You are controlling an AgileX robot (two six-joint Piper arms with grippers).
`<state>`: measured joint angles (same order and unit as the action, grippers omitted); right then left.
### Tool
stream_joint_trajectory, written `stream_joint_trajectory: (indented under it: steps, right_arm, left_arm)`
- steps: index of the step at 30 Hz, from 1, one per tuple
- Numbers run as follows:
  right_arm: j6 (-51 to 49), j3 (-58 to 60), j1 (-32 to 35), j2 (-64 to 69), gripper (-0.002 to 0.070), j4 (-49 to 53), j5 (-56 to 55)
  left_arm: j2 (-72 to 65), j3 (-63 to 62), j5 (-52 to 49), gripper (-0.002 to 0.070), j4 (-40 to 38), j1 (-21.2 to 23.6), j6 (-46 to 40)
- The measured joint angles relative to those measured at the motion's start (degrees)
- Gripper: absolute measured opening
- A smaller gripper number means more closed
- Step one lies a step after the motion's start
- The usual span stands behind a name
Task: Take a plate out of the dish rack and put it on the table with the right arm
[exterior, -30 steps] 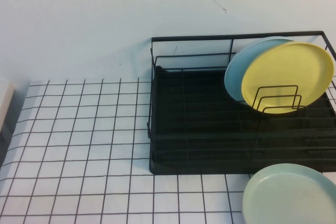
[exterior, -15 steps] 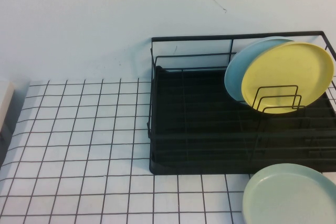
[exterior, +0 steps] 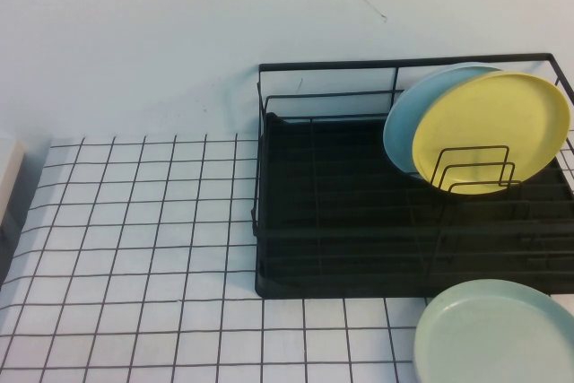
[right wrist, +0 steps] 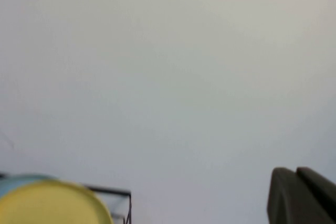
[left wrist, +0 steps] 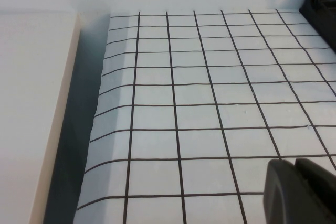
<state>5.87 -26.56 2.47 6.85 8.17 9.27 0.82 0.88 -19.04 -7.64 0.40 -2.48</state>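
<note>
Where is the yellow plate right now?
In the high view, the yellow plate stands tilted in the dish rack at the right, leaning against the light blue plate.

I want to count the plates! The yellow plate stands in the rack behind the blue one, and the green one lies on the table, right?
Nearly. The high view shows the yellow plate in front of the blue plate in the dish rack. The green plate does lie on the table.
</note>
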Motion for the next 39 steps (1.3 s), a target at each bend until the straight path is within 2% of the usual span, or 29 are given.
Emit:
stream_joint_trajectory:
  steps: [6, 10, 19, 20, 22, 25, 28, 30, 32, 39]
  right_arm:
    - [5.68, -15.04, 0.0, 20.84, -0.0004, -4.78, 21.09]
    - [16.82, -20.88, 0.0, 35.46, -0.0004, -13.0, 27.11]
    - [65.33, -31.36, 0.0, 62.74, 0.0009, -40.5, 26.6]
    - [68.61, -32.25, 0.0, 64.7, 0.0027, -42.24, 26.81]
    - [74.71, -34.34, 0.0, 69.2, 0.0113, -45.12, 26.88]
    - [79.96, -37.25, 0.0, 74.46, 0.0332, -46.48, 24.92]
    - [85.18, -39.49, 0.0, 79.22, 0.0491, -46.48, 20.85]
    - [89.43, -40.78, 0.0, 81.86, 0.0531, -46.48, 19.61]
    - [92.72, -42.13, 0.0, 84.52, 0.054, -46.61, 18.7]
    - [95.15, -46.35, 0.0, 93.56, 0.0492, -50.09, 13.01]
  left_arm:
    - [0.0, 0.0, 0.0, -0.0003, 0.0, 0.0, 0.0]
    - [0.0, 0.0, 0.0, -0.0003, 0.0, 0.0, 0.0]
    - [0.0, 0.0, 0.0, -0.0003, 0.0, 0.0, 0.0]
    - [0.0, 0.0, 0.0, -0.0003, 0.0, 0.0, 0.0]
    - [0.0, 0.0, 0.0, -0.0003, 0.0, 0.0, 0.0]
    - [0.0, 0.0, 0.0, -0.0003, 0.0, 0.0, 0.0]
    - [0.0, 0.0, 0.0, -0.0003, 0.0, 0.0, 0.13]
    - [0.0, 0.0, 0.0, -0.0003, 0.0, 0.0, 0.27]
    - [0.0, 0.0, 0.0, -0.0003, 0.0, 0.0, 0.27]
    - [0.0, 0.0, 0.0, -0.0003, 0.0, 0.0, 0.27]
